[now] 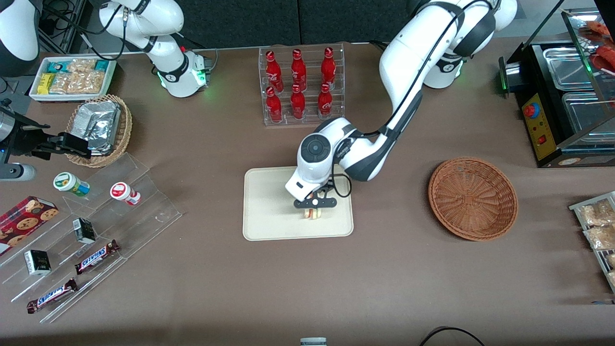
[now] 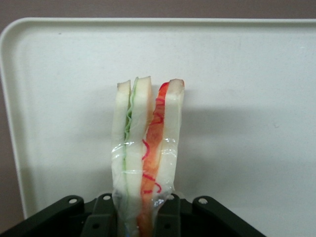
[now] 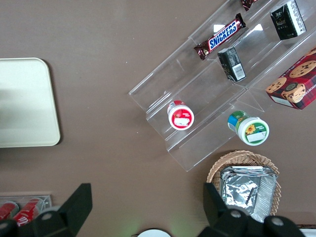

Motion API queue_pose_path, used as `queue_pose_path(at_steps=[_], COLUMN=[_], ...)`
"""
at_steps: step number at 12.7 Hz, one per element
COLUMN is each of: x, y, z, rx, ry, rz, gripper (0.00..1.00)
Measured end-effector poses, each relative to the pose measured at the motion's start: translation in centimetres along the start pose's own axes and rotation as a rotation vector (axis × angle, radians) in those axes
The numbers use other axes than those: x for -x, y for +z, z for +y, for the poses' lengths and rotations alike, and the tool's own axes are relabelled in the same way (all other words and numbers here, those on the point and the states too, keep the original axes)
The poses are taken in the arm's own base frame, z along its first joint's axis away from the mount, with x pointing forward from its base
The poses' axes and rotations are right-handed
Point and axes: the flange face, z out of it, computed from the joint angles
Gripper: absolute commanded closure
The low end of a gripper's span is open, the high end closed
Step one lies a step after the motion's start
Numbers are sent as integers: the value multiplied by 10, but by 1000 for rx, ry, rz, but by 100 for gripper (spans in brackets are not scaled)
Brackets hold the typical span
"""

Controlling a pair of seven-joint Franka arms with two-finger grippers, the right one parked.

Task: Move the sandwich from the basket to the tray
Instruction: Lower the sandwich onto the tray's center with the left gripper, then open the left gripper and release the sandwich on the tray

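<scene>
**Nearly down: sandwich held over the tray**

Now the gripper [image 1: 314, 207] hangs low over the tray [image 1: 269, 211], at the part of it nearer the front camera, with the sandwich [image 1: 312, 213] pinched between its fingers [image 2: 101, 217]. The wrist view shows the fingers closed narrowly on the wrapped wedge's end, so that the sandwich [image 2: 148, 148] stands on edge with its bread slices and red filling pointing away from the gripper, over the tray's [image 2: 247, 74] bare cream surface. The basket [image 1: 473, 198] lies well apart toward the working arm's end of the bench [image 1: 192, 288], with nothing in it.

Whether the sandwich already touches the tray cannot be told from these views; it looks close. Judging from that, the carry is done and only the release is left.

The risks lie in the letting go. Held on its thin edge, the wedge will likely topple when the fingers part; if freed from any height it could tip or slide toward the low rim. The clear film around it looks slippery and loose, so it may cling to a finger and be dragged as the arm lifts. Pressing down too far would squash the soft bread.
</scene>
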Motion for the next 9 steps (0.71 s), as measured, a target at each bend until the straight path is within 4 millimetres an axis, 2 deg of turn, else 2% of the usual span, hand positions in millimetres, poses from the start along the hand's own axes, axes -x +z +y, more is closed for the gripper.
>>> queue_pose_path(at_steps=[2,4,5,6,9], x=[1,3,4,4,3], y=[11,18,19,18,17], z=[9,13,14,14,15], rx=[4,2,2,2,-4], ry=[10,16,18,18,27], rz=[-3,-7,-6,-5,5], gripper=[99,30,5,0,0])
